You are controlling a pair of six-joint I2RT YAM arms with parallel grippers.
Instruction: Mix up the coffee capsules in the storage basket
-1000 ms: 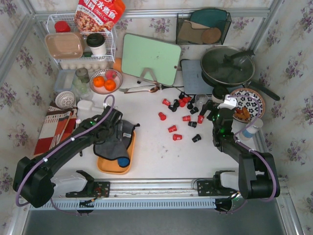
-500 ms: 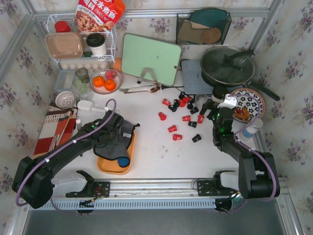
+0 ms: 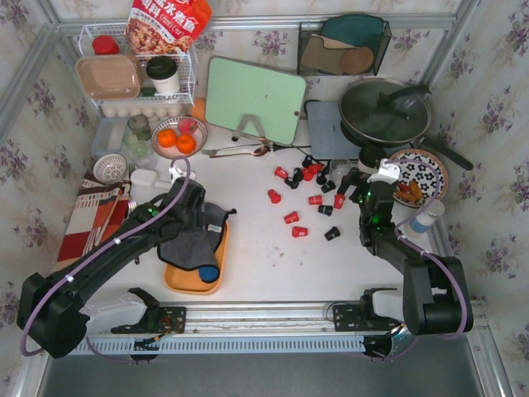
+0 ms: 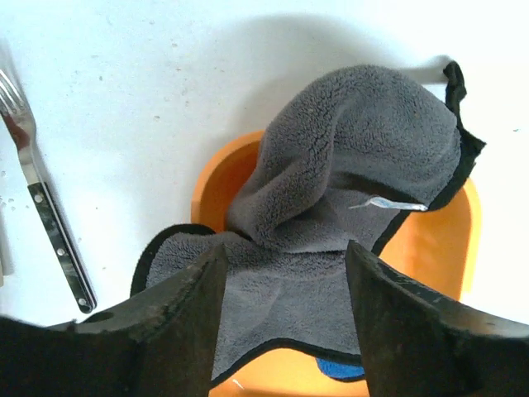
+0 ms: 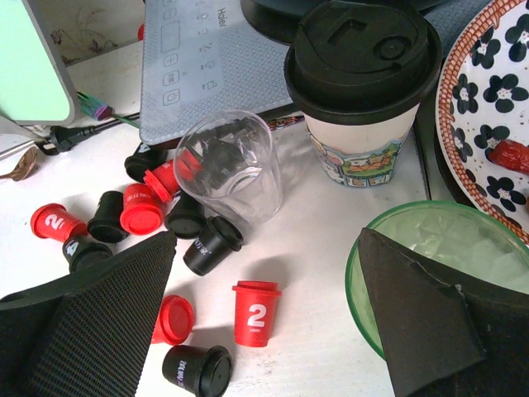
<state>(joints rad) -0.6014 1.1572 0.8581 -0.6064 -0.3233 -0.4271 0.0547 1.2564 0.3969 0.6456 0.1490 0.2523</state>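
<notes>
The storage basket (image 3: 178,287) sat near the counter's front-left edge, holding a grey cloth (image 4: 347,157). The coffee capsules (image 3: 292,217) lay scattered right of centre, none in the basket. The left gripper (image 4: 285,252) hung over the cloth, jaws spread and pinching nothing. The right gripper (image 5: 266,240) stood spread above the capsules. Judged step: clearing the basket. The next move called for pinching a cloth fold and lifting it out.
</notes>
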